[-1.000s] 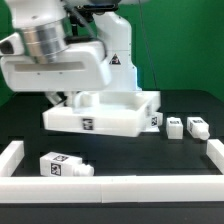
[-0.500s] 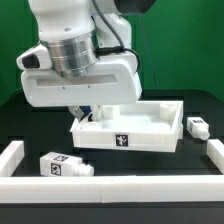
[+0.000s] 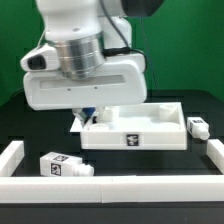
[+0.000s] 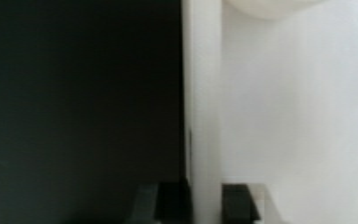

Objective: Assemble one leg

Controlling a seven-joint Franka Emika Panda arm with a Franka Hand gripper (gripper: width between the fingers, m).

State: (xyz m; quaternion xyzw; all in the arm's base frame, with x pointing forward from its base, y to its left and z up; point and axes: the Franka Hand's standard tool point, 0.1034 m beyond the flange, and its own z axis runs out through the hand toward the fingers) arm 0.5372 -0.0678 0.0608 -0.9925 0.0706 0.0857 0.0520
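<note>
Pincer: mine, clamped on rim wall of white panel | leg: lying on bench, exterior view's left | second leg: just beside panel's right end

Bare counter lies open between the rimmed panel and the white rail; one leg blocks it toward the exterior view's left
</note>
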